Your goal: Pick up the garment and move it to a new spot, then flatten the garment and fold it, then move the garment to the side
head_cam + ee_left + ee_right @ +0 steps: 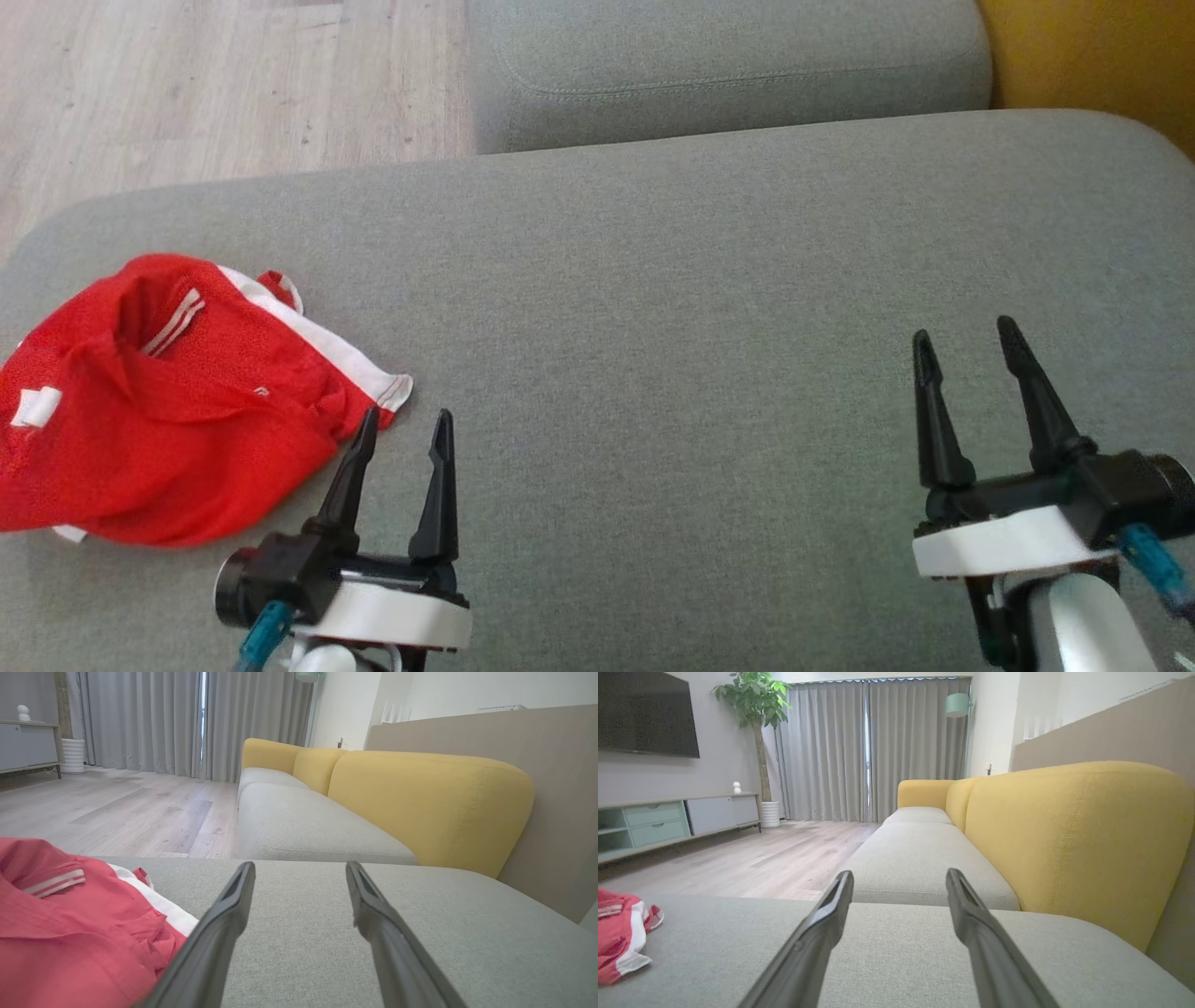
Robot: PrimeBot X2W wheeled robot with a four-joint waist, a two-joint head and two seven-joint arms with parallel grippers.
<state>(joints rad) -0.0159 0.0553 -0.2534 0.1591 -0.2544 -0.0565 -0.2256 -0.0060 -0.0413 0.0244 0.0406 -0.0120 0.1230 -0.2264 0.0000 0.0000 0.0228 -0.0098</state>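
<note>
I see the crumpled red mesh garment (159, 401) with white trim lying on the grey fabric sofa cushion (700, 280), just to the left of my left gripper (407, 413), whose fingers stand spread and empty (the hem may brush the nearer finger; I cannot tell). My right gripper (965, 329), likewise spread and empty, hovers well apart from it.
</note>
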